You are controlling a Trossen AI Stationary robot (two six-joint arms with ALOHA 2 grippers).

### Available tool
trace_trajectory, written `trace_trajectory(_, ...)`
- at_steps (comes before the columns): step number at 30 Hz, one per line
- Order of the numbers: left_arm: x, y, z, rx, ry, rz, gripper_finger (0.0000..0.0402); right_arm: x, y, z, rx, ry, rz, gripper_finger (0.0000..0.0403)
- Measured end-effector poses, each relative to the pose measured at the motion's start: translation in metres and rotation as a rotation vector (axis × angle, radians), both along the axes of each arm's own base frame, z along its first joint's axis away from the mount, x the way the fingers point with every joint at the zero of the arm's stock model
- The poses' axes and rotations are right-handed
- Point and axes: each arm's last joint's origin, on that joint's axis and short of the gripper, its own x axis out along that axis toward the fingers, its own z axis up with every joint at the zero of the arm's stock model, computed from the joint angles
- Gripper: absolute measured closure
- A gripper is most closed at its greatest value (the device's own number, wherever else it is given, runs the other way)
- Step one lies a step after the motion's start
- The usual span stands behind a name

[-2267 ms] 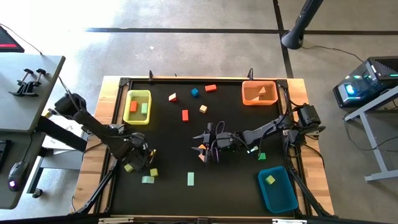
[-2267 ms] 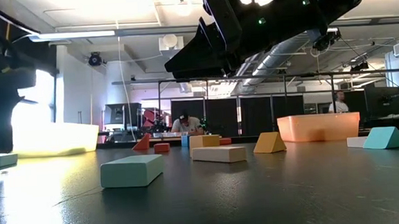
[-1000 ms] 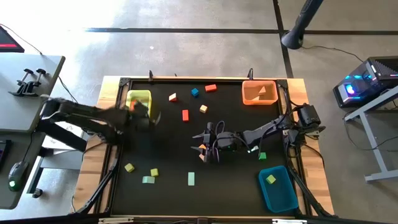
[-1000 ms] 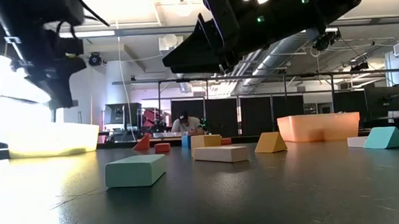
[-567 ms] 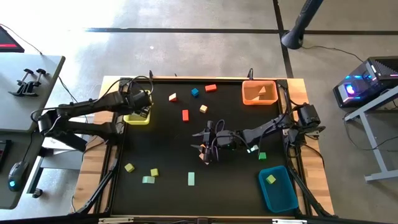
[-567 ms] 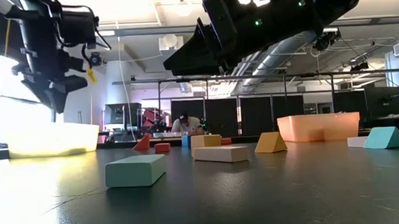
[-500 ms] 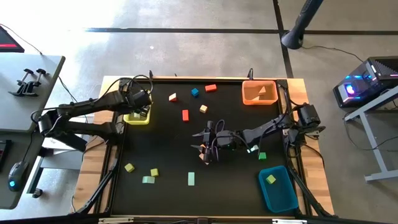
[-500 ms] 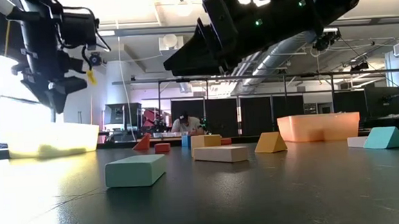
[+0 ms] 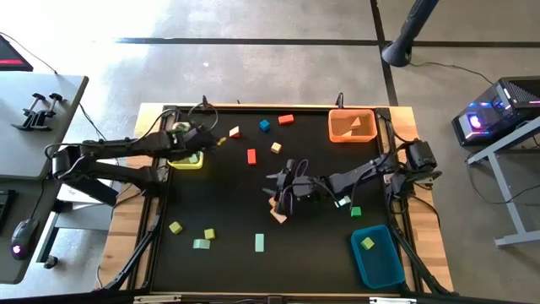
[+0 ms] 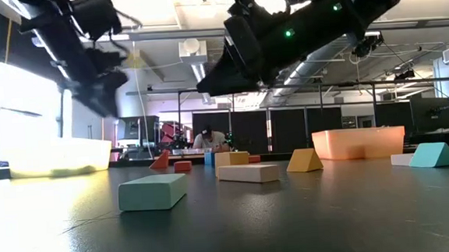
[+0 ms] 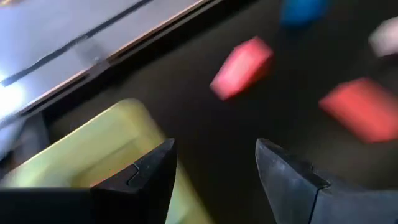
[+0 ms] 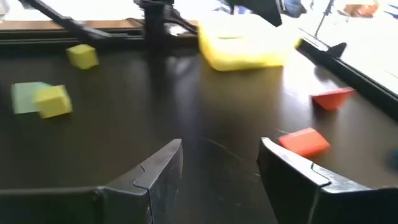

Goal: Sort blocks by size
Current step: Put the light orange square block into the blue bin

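Blocks lie scattered over the black table (image 9: 228,253): a red bar (image 9: 251,156), a blue cube (image 9: 264,125), a red block (image 9: 286,119) and a tan cube (image 9: 276,148) toward the far edge, two yellow-green cubes (image 9: 175,227), a mint block (image 9: 201,244) and a mint bar (image 9: 259,243) toward the near edge, and a small green cube (image 9: 355,212) on the right. One yellow cube (image 9: 366,243) sits inside the blue bin (image 9: 386,268), and an orange wedge (image 9: 356,124) inside the orange bin (image 9: 337,133).

Left claw (image 9: 213,140) hangs in the air just beside the yellow bin (image 9: 185,160), on its inner side; its wrist view shows both fingers (image 11: 291,180) spread apart with nothing between them. Right claw (image 9: 281,196) hovers above the middle of the table, over a tan block (image 9: 278,217); its fingers (image 12: 292,177) stand apart and hold nothing.
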Motion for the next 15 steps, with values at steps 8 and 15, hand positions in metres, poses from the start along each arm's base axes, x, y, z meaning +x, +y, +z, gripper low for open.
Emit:
trace_trajectory(8, 0.029, -0.022, -0.019, 0.090, -0.378, -0.323, 0.0195, -0.018, -0.055, 0.019, 0.162, 0.089, -0.189, 0.0201)
trace_trajectory(15, 0.033, -0.025, -0.044, 0.177, -0.453, -0.390, 0.0195, -0.022, -0.108, 0.014, 0.187, 0.104, -0.254, 0.0201)
